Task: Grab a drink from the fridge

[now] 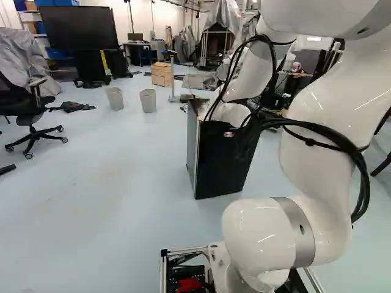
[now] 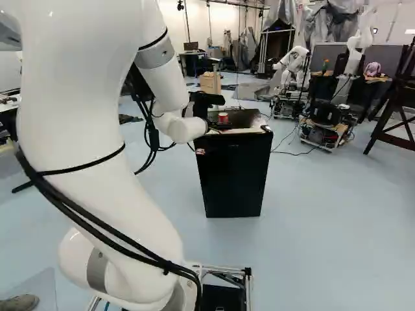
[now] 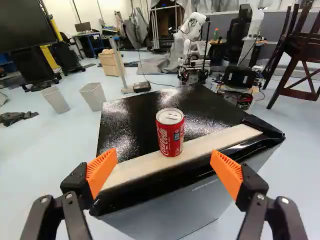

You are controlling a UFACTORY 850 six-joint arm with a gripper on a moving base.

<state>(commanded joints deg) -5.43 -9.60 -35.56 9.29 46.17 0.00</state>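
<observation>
With twelve o'clock taken as straight ahead of the gripper, a red soda can (image 3: 170,135) is seen upright at twelve, on top of the black compact fridge (image 3: 125,125). Its base seems to be set on the far edge of the pale strip (image 3: 130,172) along the fridge's near edge, though the exact line of contact is hard to make out.

The white arm (image 2: 97,116) is stretched out to the fridge, and the black two-finger gripper (image 2: 220,111) is held by its top. In the wrist view the gripper (image 3: 164,167) is spread wide — nothing is gripped, and the can is touched by neither orange pad (image 3: 101,172). The can is framed by the gap, a little ahead of the fingertips.

Beyond the fridge, two grey wastebins (image 3: 93,96) are placed between ten and eleven o'clock, with a large dark screen (image 3: 17,25) past them at ten. A wooden drawer cabinet (image 3: 111,64) is found at eleven, beside a metal post on a flat foot (image 3: 120,65). Another robot (image 3: 192,32) is seen between twelve and one, and a dark wooden frame (image 3: 295,70) at two. At nine o'clock in the left base view, a black office chair (image 1: 27,107) is shown on the pale blue floor (image 1: 98,201).
</observation>
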